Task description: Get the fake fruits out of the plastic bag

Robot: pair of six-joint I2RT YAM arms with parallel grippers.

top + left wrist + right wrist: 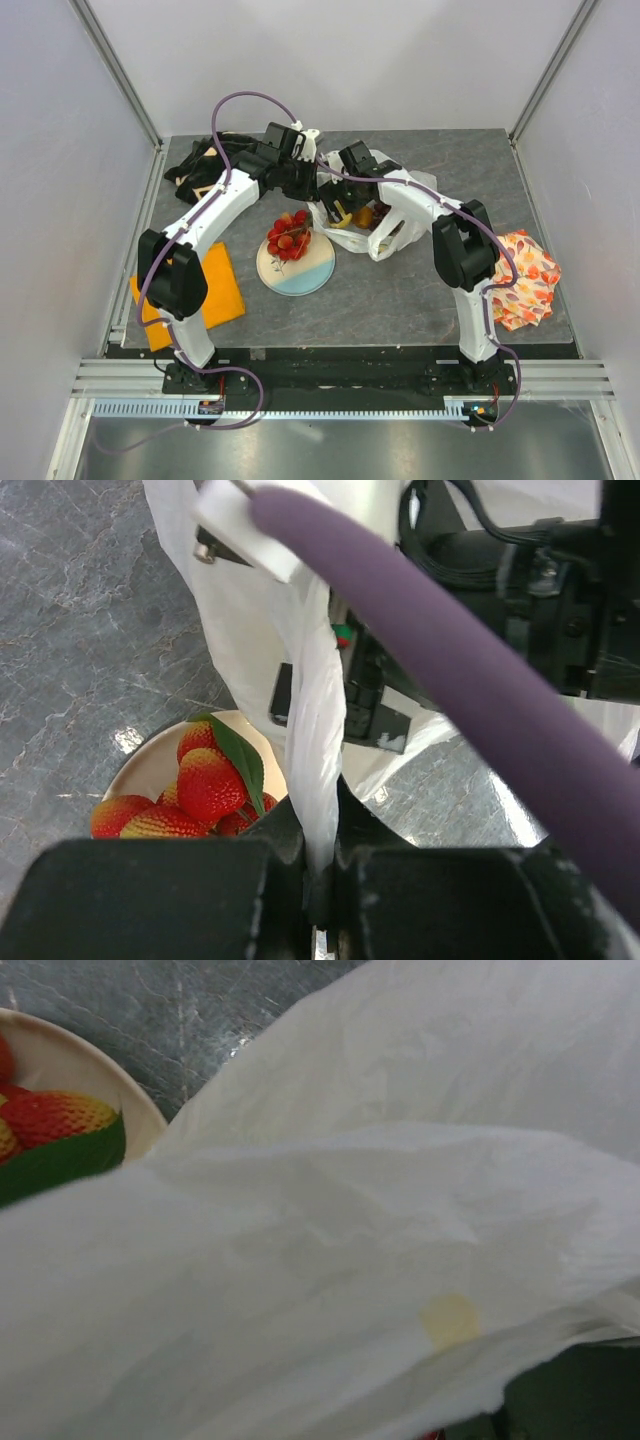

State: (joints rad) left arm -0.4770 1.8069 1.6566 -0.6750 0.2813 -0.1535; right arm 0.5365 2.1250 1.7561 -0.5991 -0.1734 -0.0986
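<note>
The white plastic bag [392, 232] lies crumpled at the table's centre, right of the plate [310, 278]. A yellow fruit [344, 221], a brown one [364, 216] and a dark one [382, 209] show in its open mouth. The red berry cluster [288, 236] sits on the plate. My left gripper [314, 192] is shut on a strip of the bag [315, 750], holding it up above the plate [140, 765] and berries [205, 785]. My right gripper [344, 203] is at the bag's mouth. Its fingers are hidden behind white plastic [350, 1250] in the right wrist view.
A fruit-patterned orange cloth [525, 275] lies at the right edge. A plain orange cloth [218, 285] lies at the front left under the left arm. A black bag [200, 160] sits at the back left. The two wrists are close together over the bag.
</note>
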